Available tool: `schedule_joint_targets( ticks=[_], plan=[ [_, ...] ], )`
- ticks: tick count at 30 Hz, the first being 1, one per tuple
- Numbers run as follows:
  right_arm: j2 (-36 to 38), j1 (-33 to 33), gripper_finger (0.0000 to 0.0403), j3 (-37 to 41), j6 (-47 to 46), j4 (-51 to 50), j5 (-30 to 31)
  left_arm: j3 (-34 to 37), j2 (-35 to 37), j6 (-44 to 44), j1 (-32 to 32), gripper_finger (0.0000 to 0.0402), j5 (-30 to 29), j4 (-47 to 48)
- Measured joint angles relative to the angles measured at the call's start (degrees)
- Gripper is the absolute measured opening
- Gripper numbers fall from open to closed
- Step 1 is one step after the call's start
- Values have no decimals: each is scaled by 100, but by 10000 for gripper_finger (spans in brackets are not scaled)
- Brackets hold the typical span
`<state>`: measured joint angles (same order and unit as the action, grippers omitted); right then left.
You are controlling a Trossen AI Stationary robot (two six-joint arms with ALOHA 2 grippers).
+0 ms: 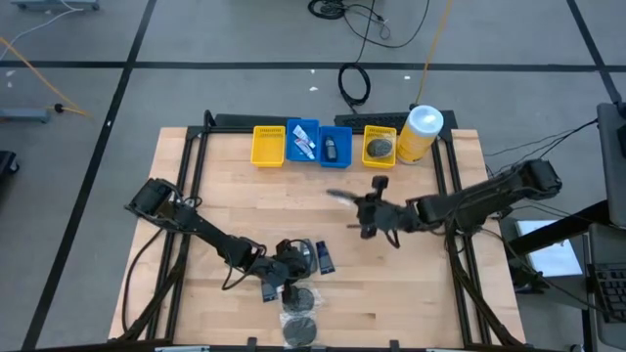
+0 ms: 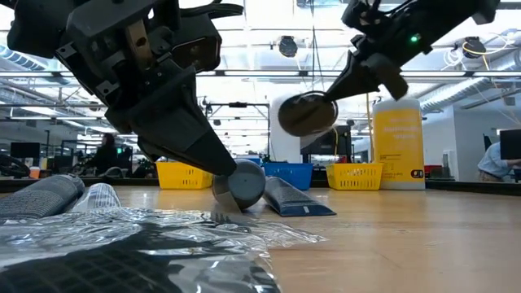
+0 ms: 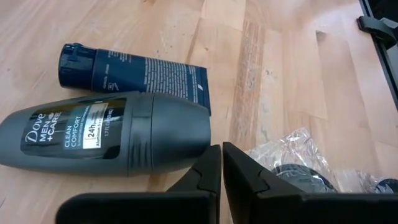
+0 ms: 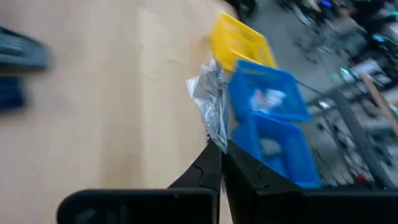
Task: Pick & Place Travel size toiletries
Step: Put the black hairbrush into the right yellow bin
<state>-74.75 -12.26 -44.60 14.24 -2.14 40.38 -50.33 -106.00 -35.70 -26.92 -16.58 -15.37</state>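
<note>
Jaws pressed together on both arms. Left gripper (image 1: pixel 290 277) sits low at the near middle of the table, fingers (image 3: pixel 208 174) closed with nothing between them, tips just beside a dark grey Dove roll-on bottle (image 3: pixel 106 142) lying on its side on the wood. Dark blue tube (image 3: pixel 134 76) lies right behind the bottle, touching or nearly so. Clear crinkled wrap (image 3: pixel 298 146) just beside the fingertips, something dark and round inside it. Two bagged dark mesh puffs (image 1: pixel 300 313) lie at the near table edge, just beside the left gripper.

Right gripper (image 1: pixel 364 207) is raised over the table's middle, pinching a crinkled clear packet (image 4: pixel 210 102) by its edge; low view shows a dark round puff (image 2: pixel 307 114) hanging in the air from it, clear of the table. The fingers hold only the wrap, not the puff itself.

Bins in a row along the far edge: left yellow bin (image 1: pixel 267 146), contents not visible; blue bin (image 1: pixel 302 142) with white printed tubes; second blue bin (image 1: pixel 334 148) with a small dark bottle; right yellow bin (image 1: pixel 380 147) with a dark mesh puff. Yellow canister (image 1: pixel 419 133) with white lid stands just beside the right yellow bin.
</note>
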Motion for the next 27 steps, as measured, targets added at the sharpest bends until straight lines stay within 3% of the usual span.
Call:
schedule_joint_targets(
  ticks=[12,27],
  plan=[
    [593,1310,0,0,-115,-361,334,0,0,-2,0,19,0,56],
    [635,2791,0,2,-565,-847,303,0,4,105,0,19,0,60]
  ],
)
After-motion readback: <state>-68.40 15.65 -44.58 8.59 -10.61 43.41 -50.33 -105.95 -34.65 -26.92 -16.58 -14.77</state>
